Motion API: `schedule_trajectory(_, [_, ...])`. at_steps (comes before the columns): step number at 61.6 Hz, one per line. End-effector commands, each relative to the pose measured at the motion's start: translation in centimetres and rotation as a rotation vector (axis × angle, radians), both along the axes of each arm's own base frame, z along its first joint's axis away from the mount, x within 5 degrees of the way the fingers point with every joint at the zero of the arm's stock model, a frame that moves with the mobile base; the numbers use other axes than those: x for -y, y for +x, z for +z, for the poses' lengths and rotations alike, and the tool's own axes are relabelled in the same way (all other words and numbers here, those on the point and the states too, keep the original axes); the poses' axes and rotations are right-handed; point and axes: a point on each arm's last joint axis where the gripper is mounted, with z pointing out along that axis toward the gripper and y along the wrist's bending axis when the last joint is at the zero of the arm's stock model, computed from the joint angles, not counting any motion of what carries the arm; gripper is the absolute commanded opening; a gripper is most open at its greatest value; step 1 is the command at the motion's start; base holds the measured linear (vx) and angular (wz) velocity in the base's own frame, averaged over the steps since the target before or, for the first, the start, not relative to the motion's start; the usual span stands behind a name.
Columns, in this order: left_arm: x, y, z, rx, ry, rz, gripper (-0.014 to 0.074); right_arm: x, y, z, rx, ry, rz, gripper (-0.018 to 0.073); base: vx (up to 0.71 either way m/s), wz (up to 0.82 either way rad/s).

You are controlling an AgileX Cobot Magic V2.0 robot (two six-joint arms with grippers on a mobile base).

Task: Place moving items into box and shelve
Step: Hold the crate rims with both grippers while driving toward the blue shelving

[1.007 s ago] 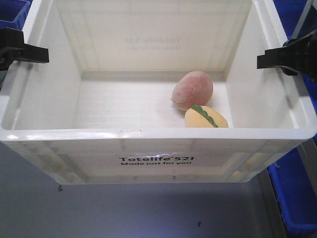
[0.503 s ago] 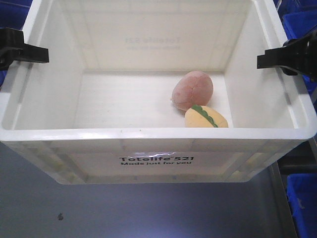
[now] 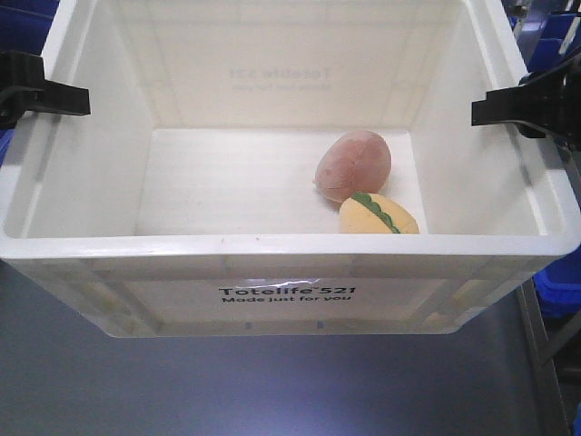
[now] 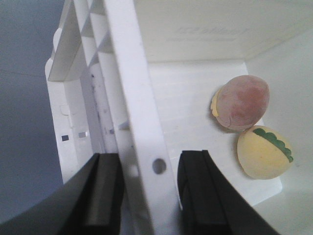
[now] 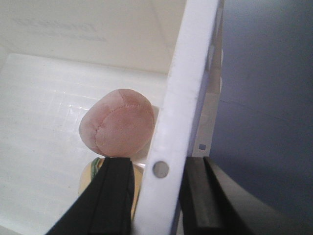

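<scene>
Shifted since earlier: the robot has moved, so the blue bins on the right show in a new place and a grey metal strut now shows below them; the box and both toys sit in the same spot in the front view.
Pink toy: on the box floor, right of centre, touching the yellow toy.
Yellow toy: just nearer the camera than the pink one, close to the near wall, green strip up.
Box: white tote, open top; it appears to hang clear of the grey surface below.
Long axis: runs side to side, from one arm to the other.
Left gripper: clamped on the rim of the box's left short wall, one finger inside, one outside.
Right gripper: clamped likewise on the right short wall's rim.
Nearer arm: the toys lie in the right half, so the right arm probably bears slightly more.
Step, as judged: packing done, shelving not yet.
Key relation: the strut and bins lie to the right; where the shelf opening is cannot be told.
</scene>
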Motion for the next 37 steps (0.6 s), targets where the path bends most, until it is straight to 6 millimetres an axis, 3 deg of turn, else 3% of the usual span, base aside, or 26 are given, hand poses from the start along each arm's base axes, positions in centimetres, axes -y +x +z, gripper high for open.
schedule_trajectory(1, [0.85,-0.70,3.29,0.130,-0.180,0.003,0.0003,-0.81,-0.68,3.34,0.160,0.147,0.017,-0.0006,0.31,0.18])
schedule_trajectory(37, [0.85,-0.70,3.29,0.130,-0.180,0.003,0.0003,-0.81,-0.68,3.34,0.160,0.148,0.017,-0.0006,0.29,0.31])
